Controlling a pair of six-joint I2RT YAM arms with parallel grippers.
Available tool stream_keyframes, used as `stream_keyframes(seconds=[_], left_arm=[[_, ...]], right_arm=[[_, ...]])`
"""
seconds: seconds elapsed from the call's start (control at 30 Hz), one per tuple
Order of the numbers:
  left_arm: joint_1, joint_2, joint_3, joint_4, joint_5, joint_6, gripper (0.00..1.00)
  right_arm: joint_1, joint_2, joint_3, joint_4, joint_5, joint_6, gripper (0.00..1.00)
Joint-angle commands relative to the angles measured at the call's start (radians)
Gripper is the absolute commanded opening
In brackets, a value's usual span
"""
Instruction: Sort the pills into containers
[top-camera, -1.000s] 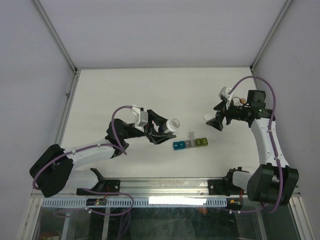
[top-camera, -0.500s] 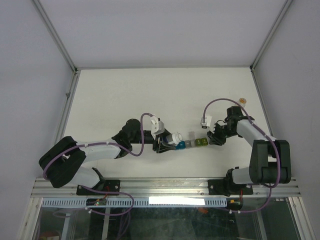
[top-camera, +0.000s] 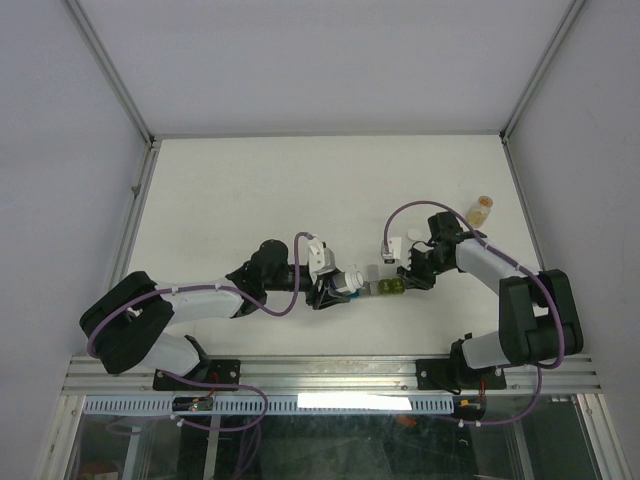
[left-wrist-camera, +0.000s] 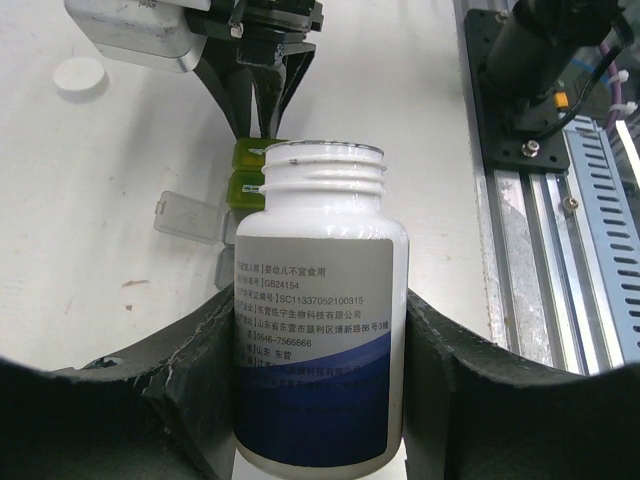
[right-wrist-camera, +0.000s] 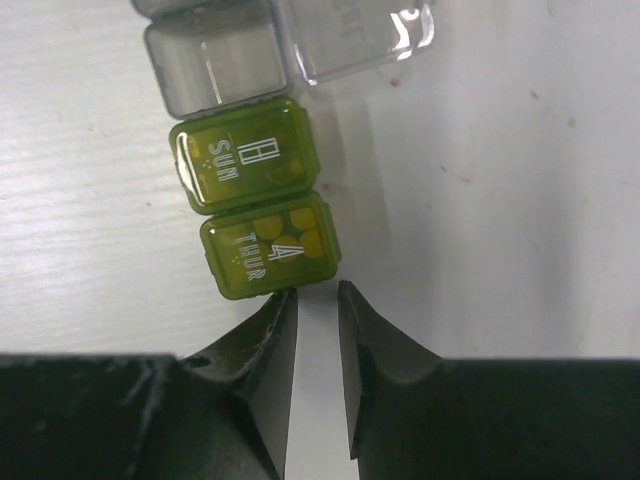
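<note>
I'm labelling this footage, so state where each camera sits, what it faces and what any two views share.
Top external: above and behind the bases, looking down at the table; the left arm and right arm show whole, reaching mid-table.
Left wrist: on the left arm, looking along the left fingers, clamped on the open bottle, toward the right gripper.
Right wrist: on the right arm, looking down past the right fingers at the containers.
Shared: the containers show in all three.
</note>
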Motion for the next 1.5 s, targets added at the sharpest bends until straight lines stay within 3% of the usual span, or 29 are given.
stream_keyframes(seconds=[0.0, 0.2, 0.57, 1.03, 1.47], left_arm=[[-0.015, -0.025, 0.046, -0.066, -0.033, 0.079, 0.00], [-0.025, -0.031, 0.089, -0.253, -0.098, 0.156, 0.00], [-0.025, 0.101, 0.291, -0.653, -0.166, 0.280, 0.00], [-0.052, 0.200, 0.469, -0.850, -0.206, 0.347, 0.00], [-0.086, 0.269, 0.592, -1.001, -0.288, 0.374, 0.00]], right_arm=[[0.091, 0.016, 0.016, -0.016, -0.003, 0.061, 0.24], [0.143, 0.031, 0.080, -0.028, -0.004, 0.147, 0.25], [-0.104, -0.027, 0.135, -0.139, -0.152, 0.128, 0.29], [-0.204, 0.033, 0.182, -0.190, -0.182, 0.179, 0.30], [-0.221, 0.027, 0.184, -0.201, -0.197, 0.179, 0.30]])
